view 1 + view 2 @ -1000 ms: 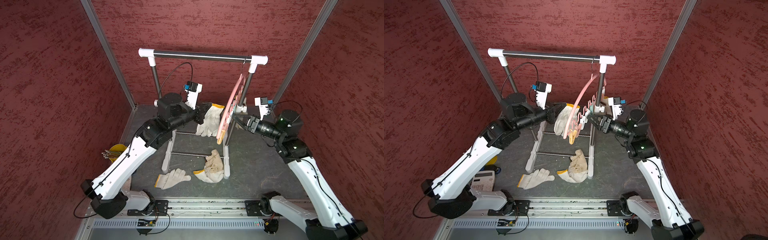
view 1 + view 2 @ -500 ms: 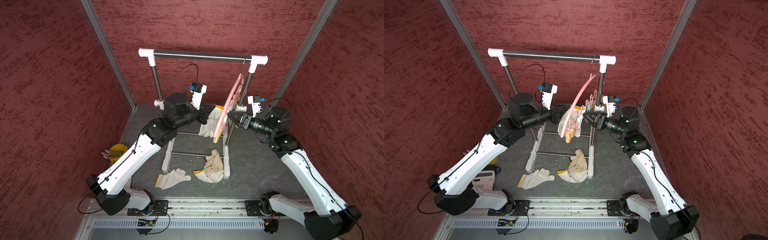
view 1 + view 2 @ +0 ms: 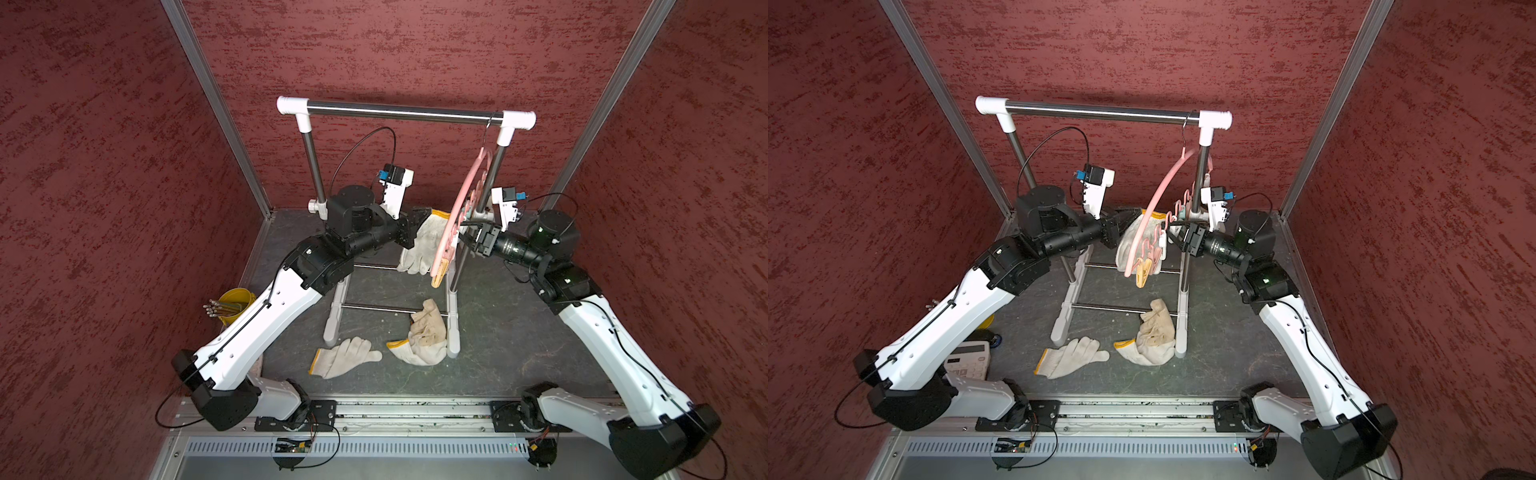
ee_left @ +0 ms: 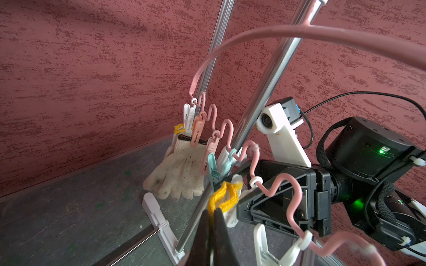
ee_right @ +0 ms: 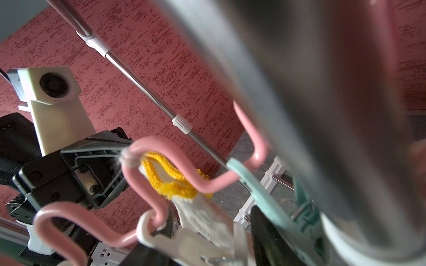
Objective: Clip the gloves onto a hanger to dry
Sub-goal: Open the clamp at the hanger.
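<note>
Left gripper (image 4: 213,213) clamped on the glove (image 3: 422,243) by its yellow cuff, just left of the hanger (image 3: 1156,195) at the right end of the rack (image 3: 399,111); right gripper (image 3: 462,235) looks pinched on the white clip (image 5: 191,241), so if you release it before the cuff's seated, the glove drops.

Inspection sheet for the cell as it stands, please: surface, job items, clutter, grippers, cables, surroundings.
Surface: dark floor, white glove and beige glove lying on it.
Job's things: hanger hooked on rack, tilted; clipped glove near one end; held glove up at the clips.
Clutter: yellow cup of rods; calculator near left arm's base.
Grippers: left gripper shut on held glove's yellow cuff; right gripper seems closed on white clip.
Cables: black cable looping above each wrist camera.
Surroundings: red walls, metal corner posts.
</note>
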You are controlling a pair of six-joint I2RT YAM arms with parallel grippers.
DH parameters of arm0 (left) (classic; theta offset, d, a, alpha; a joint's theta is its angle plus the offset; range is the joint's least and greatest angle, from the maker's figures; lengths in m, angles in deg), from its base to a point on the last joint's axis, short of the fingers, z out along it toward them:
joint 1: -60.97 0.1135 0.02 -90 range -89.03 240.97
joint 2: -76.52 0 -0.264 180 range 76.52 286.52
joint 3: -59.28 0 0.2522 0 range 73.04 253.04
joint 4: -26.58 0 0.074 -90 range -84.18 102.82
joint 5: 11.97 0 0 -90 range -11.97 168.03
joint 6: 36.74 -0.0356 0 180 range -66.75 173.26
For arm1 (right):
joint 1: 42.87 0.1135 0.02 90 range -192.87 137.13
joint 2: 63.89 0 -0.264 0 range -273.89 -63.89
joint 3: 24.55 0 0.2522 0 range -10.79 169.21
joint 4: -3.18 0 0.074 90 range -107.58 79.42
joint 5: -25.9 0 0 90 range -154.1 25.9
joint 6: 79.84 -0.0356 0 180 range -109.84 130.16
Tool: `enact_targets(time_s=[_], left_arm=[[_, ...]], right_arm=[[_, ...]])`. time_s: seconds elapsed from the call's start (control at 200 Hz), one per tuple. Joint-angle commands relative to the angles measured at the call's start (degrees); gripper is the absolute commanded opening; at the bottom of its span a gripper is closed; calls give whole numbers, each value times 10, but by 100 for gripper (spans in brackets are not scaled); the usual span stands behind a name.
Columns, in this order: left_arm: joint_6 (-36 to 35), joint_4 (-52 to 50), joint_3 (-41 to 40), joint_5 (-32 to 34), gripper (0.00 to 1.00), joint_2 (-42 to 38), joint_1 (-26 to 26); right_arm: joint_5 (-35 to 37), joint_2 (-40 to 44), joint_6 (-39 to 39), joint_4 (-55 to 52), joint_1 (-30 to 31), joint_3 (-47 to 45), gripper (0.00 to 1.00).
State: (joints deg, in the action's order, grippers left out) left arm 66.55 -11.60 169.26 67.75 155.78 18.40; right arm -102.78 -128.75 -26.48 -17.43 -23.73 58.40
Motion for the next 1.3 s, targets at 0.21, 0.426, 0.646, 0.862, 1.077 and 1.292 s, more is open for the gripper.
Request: enact_targets(time_s=[0.21,0.426,0.646,0.862,1.077,1.292], left_arm=[[7,11,9,-6,0,-6,-5],[5,8,10,-7,0,-6,-5],[-39,-39,-9,-28,0,-18,-2],[-85,-93,-72,-95,0,-50,11],[-100,-75,-97,-175,0,-44,17],[-80,-13,-80,-193,0,-8,17]], right_arm=[[18,-4,19,0,5,40,41],[14,-6,23,-3,6,37,32],[12,-6,34,-15,6,38,30],[15,-5,44,-21,6,39,22],[9,-8,51,-28,6,51,15],[4,-6,54,-29,6,50,14]])
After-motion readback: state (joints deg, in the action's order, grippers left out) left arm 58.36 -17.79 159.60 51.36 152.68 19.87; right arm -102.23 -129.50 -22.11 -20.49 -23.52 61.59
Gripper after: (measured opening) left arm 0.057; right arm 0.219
